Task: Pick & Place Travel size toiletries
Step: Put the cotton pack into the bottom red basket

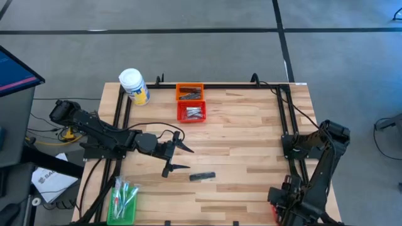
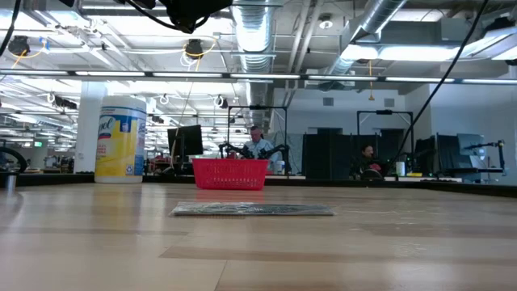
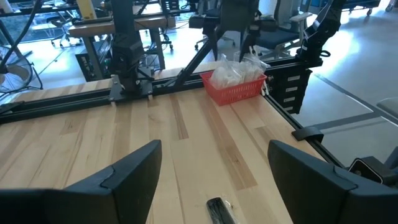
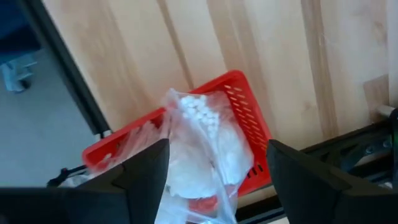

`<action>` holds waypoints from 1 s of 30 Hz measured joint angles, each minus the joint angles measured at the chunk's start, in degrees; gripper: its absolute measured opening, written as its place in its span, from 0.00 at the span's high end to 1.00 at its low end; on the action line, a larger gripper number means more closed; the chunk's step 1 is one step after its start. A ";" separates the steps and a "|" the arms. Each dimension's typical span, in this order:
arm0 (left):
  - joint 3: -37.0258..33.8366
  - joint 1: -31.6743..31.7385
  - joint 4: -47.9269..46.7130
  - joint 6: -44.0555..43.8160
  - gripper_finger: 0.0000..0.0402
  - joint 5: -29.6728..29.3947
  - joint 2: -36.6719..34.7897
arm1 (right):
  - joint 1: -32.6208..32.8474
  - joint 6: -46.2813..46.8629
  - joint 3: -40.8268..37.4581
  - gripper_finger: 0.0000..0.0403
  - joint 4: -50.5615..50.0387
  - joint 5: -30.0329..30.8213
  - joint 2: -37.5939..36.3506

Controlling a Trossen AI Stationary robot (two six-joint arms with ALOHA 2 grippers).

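- An orange basket (image 1: pixel 189 91) is seen at the upper middle of the high view, with dark slim things lying in it.
- A red basket (image 1: pixel 191 112) is set just below it, touching it, and silver-grey sachets are held in it.
- A green basket (image 1: pixel 123 202) is seen at the lower left of the high view, at the tabletop's (image 1: pixel 245 144) edge, with thin clear sticks in it.
- Another red basket (image 4: pixel 242 118) is seen in the right wrist view, filled with clear bags of white things.
- One dark toiletry packet (image 1: pixel 202 177) is left lying flat on the bare wood, in the lower middle of the high view, apart from all the baskets.
- The left gripper (image 1: pixel 178 157) is held just to the left of that packet, with its jaws spread wide and nothing between them.
- The right gripper (image 4: pixel 211 180) is held over the red basket of bags at the lower right corner, jaws spread apart and empty.
- Much open wood is left in the middle and right of the tabletop.
- A black rail is run along the top and both sides.
- A big white jar (image 1: pixel 134 86) with a yellow label is stood at the upper left corner; its writing cannot be read.
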 joint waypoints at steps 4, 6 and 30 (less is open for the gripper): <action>0.00 0.00 -0.02 0.00 0.29 0.02 0.00 | -0.40 3.96 0.21 0.37 -1.79 -0.34 0.00; 0.00 0.00 -0.04 0.00 0.29 0.02 0.00 | -0.86 5.32 0.19 0.41 -2.38 -1.75 0.00; -0.02 0.00 -0.43 -0.02 0.29 0.02 0.00 | -2.18 2.01 -8.05 0.99 5.21 -17.55 0.00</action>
